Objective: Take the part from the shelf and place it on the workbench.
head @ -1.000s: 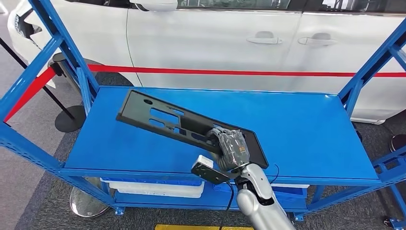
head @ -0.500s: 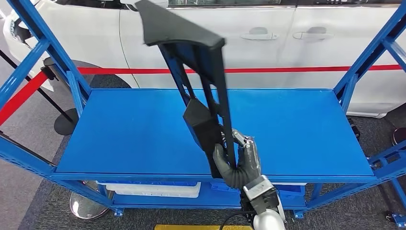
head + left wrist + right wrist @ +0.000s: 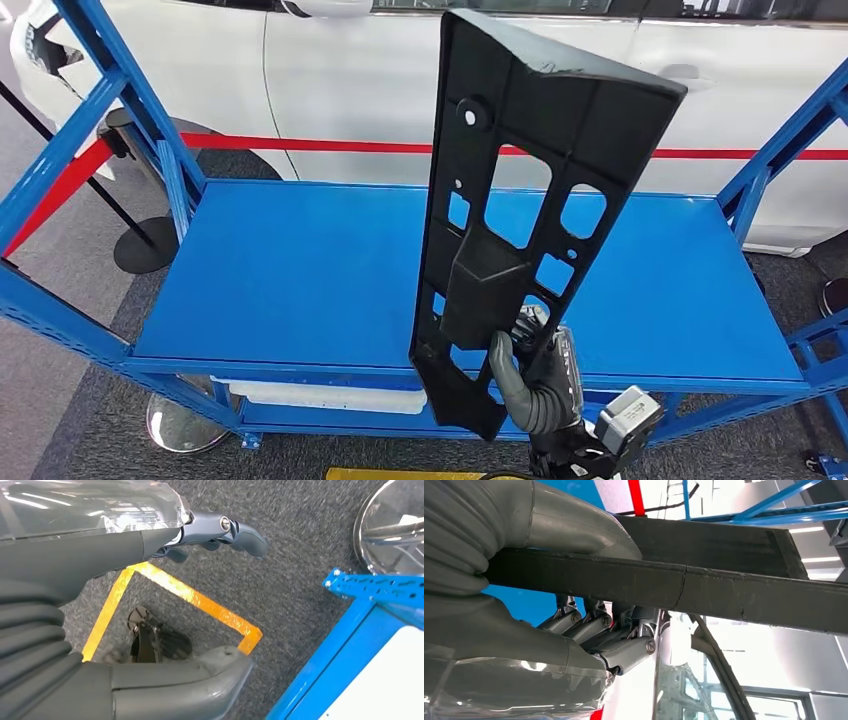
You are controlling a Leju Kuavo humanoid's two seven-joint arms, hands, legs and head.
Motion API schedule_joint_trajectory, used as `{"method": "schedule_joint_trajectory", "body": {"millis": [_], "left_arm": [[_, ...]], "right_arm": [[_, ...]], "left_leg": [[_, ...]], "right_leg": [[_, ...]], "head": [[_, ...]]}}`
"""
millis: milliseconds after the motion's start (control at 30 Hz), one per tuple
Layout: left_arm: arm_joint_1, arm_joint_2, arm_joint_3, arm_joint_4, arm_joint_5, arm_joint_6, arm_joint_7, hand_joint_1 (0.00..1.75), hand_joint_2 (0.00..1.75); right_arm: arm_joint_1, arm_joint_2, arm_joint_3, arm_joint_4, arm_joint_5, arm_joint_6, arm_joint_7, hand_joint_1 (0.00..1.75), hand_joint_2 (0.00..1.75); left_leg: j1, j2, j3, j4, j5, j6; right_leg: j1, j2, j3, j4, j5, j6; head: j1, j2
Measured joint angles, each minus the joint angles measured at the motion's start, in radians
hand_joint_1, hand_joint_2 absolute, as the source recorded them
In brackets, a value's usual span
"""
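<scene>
A long, flat black plastic part [image 3: 520,200] pierced with rectangular cut-outs stands nearly upright in the air above the front edge of a blue metal shelf [image 3: 300,280]. Its wide upper end rises well above the shelf surface, in front of a white car [image 3: 350,80] parked behind the shelf. Its narrow lower end hangs just past the shelf's front edge. No part of it touches the shelf.

The robot's right hand [image 3: 540,380] grips the part near that lower end, with its grey thumb on the face turned toward the camera and its darker fingers behind. In the right wrist view the same hand [image 3: 589,635] wraps the dark edge of the part [image 3: 704,585], thumb on one side and fingers curled against the other.

A red barrier tape [image 3: 330,146] stretches between the shelf and the car.

The left hand [image 3: 150,605] hangs beside the shelf over grey carpet [image 3: 295,565] marked with yellow floor tape [image 3: 200,602]. Its fingers are apart and it holds nothing.
</scene>
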Motion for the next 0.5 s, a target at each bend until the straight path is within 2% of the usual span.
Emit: {"method": "schedule_joint_trajectory", "body": {"millis": [33,67,133,200,267,333,367,400,433,500], "left_arm": [[-0.001,-0.003,0.001,0.000,0.003,0.001,0.002,0.00,1.75],[-0.002,-0.005,0.002,0.001,0.005,0.003,0.004,0.00,1.75],[-0.004,-0.009,0.006,0.001,0.009,0.005,0.006,0.00,1.75],[-0.004,-0.012,0.011,0.001,0.014,0.007,0.007,0.00,1.75],[-0.006,-0.014,0.016,0.001,0.023,0.012,0.007,0.00,1.75],[-0.006,-0.017,0.019,0.001,0.032,0.015,0.007,0.00,1.75],[-0.005,-0.018,0.021,0.001,0.037,0.015,0.006,0.00,1.75],[-0.004,-0.019,0.023,0.001,0.041,0.014,0.005,0.00,1.75],[-0.002,-0.019,0.024,0.001,0.043,0.013,0.004,0.00,1.75],[-0.001,-0.020,0.025,0.001,0.043,0.010,0.002,0.00,1.75]], "right_arm": [[0.013,0.000,-0.003,-0.001,0.001,0.003,-0.007,1.75,1.75],[0.030,0.000,-0.007,-0.002,0.002,0.007,-0.015,1.75,1.75],[0.064,0.000,-0.013,-0.003,0.008,0.015,-0.032,1.75,1.75],[0.092,0.002,-0.020,-0.005,0.009,0.027,-0.045,1.75,1.75],[0.121,0.007,-0.032,-0.008,0.009,0.044,-0.064,1.75,1.75],[0.162,0.013,-0.049,-0.009,0.011,0.059,-0.090,1.75,1.75],[0.186,0.016,-0.060,-0.009,0.013,0.066,-0.104,1.75,1.75],[0.210,0.018,-0.070,-0.009,0.015,0.072,-0.121,1.75,1.75],[0.234,0.019,-0.079,-0.009,0.016,0.076,-0.138,1.75,1.75],[0.275,0.021,-0.094,-0.009,0.018,0.083,-0.169,1.75,1.75]], "left_leg": [[-0.002,-0.001,0.002,0.001,-0.003,-0.004],[-0.003,-0.002,0.002,0.002,-0.005,-0.008],[-0.004,-0.002,0.003,0.000,-0.007,-0.019],[-0.003,-0.001,0.003,0.007,-0.017,-0.030],[-0.002,0.000,-0.024,0.074,-0.062,-0.039],[0.000,0.000,-0.082,0.204,-0.126,-0.046],[0.000,0.000,-0.106,0.256,-0.143,-0.049],[0.001,0.000,-0.116,0.276,-0.140,-0.051],[0.001,0.001,-0.107,0.256,-0.118,-0.051],[0.003,0.001,-0.048,0.131,-0.049,-0.048]], "right_leg": [[0.002,0.000,0.028,-0.058,0.021,-0.005],[0.005,0.000,0.045,-0.095,0.031,-0.009],[0.009,0.000,0.053,-0.114,0.029,-0.013],[0.004,0.000,0.057,-0.122,0.032,-0.022],[-0.002,-0.003,0.063,-0.130,0.034,-0.032],[0.000,-0.006,0.065,-0.130,0.032,-0.038],[0.000,-0.007,0.066,-0.129,0.031,-0.039],[0.001,-0.008,0.067,-0.128,0.029,-0.040],[0.001,-0.007,0.069,-0.127,0.027,-0.039],[0.001,-0.005,0.072,-0.120,0.023,-0.035]], "head": [[0.000,0.000],[0.000,0.000],[-0.001,0.000],[-0.001,0.000],[-0.005,0.000],[-0.008,0.000],[-0.008,0.000],[-0.008,0.000],[-0.008,0.000],[-0.008,0.000]]}}
